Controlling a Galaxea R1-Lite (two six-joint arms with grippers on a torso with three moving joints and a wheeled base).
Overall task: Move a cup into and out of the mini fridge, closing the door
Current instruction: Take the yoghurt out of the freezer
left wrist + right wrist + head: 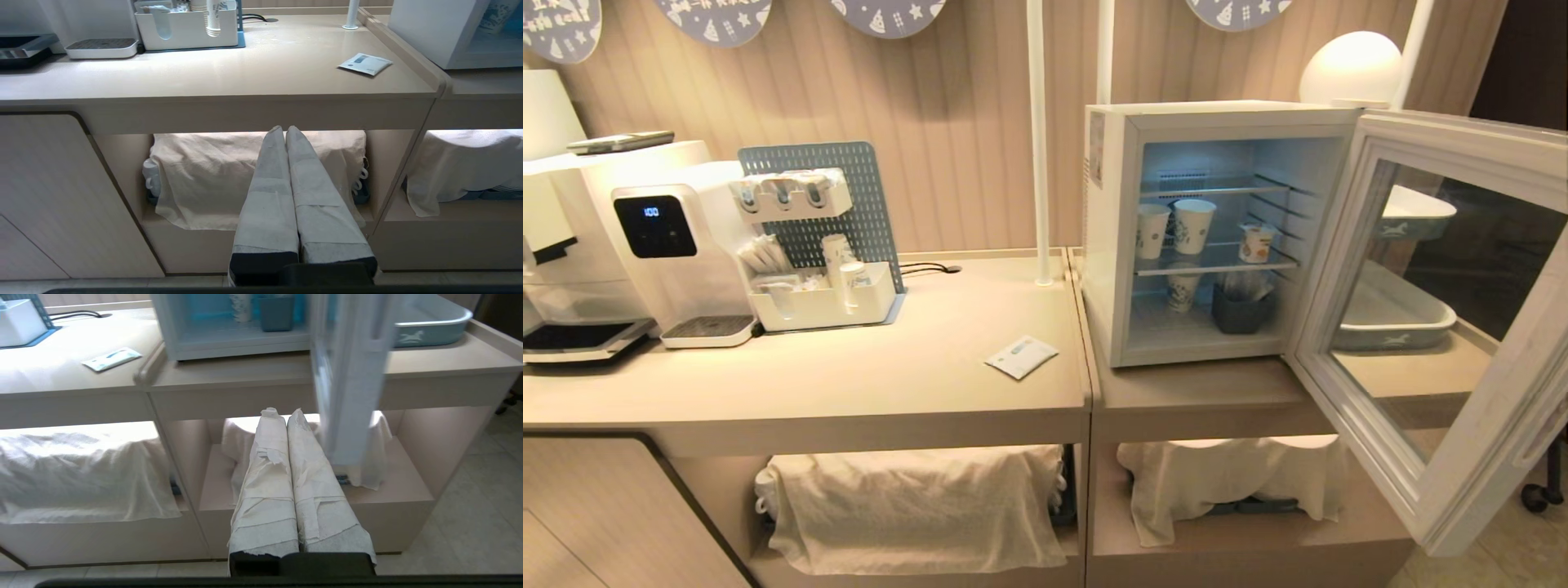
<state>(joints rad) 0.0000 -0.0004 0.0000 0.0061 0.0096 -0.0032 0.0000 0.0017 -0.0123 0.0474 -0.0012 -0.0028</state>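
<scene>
The white mini fridge stands on the right counter with its glass door swung wide open to the right. The small cup with an orange-yellow label sits on the middle wire shelf, at the right. Neither arm shows in the head view. My left gripper is shut and empty, held low in front of the left cabinet's open shelf. My right gripper is also shut and empty, low before the right cabinet, just left of the open door's edge.
Two taller paper cups share the cup's shelf; a third paper cup and a dark holder stand below. A drinks machine, a cup organiser and a white sachet are on the left counter. Cloth-covered bins fill the shelves below.
</scene>
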